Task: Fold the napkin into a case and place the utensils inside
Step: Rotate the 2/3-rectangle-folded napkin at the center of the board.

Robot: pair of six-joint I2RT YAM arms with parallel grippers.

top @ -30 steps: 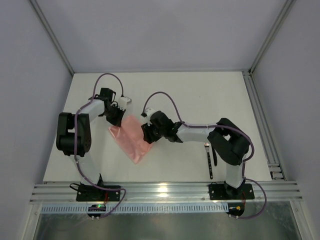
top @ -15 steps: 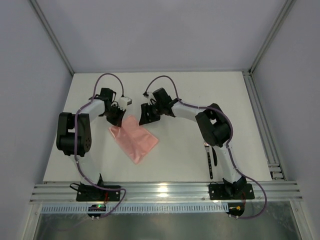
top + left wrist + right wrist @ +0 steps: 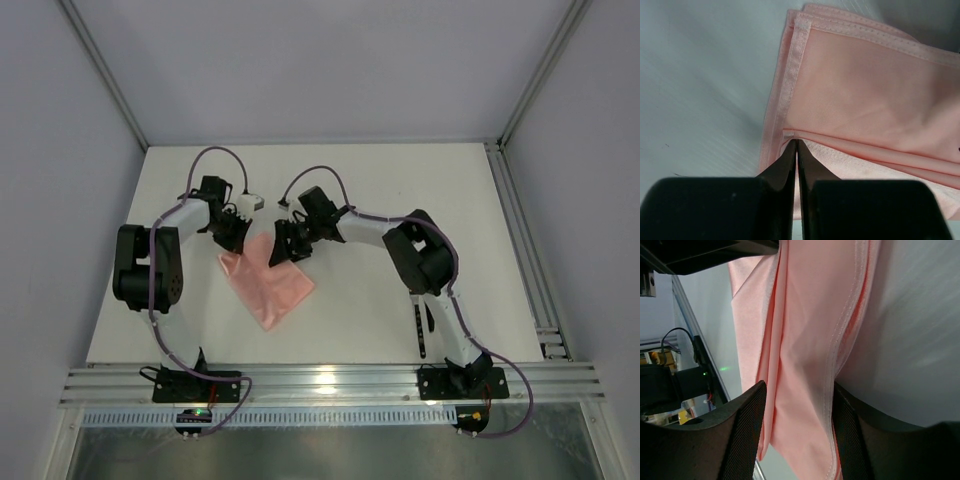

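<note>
The napkin [image 3: 272,290] lies flat on the white table [image 3: 400,190], left of the middle. It is folded into a layered four-sided shape set cornerwise, with one corner pointing toward the near edge. In the left wrist view its stitched hems run in stacked layers, and a long fold crosses the cloth just past the fingertips. The left gripper [image 3: 237,236] sits at the far left corner of the napkin. Its jaws are closed tight, and their tips meet right at a hemmed edge of one layer. Whether any cloth is caught between them cannot be made out. The right gripper [image 3: 279,253] is over the napkin's far right edge, close beside the left one. Its jaws stand apart, one black finger [image 3: 742,435] on each side of a raised ridge of cloth, which runs down between them with its hem next to the other finger. The view does not show whether the fingers press on the cloth. Well to the right, near the front edge, the dark utensils [image 3: 421,335] lie lengthwise on the table beside the right arm [image 3: 440,270], which partly hides them. They are well apart from the napkin.
</note>
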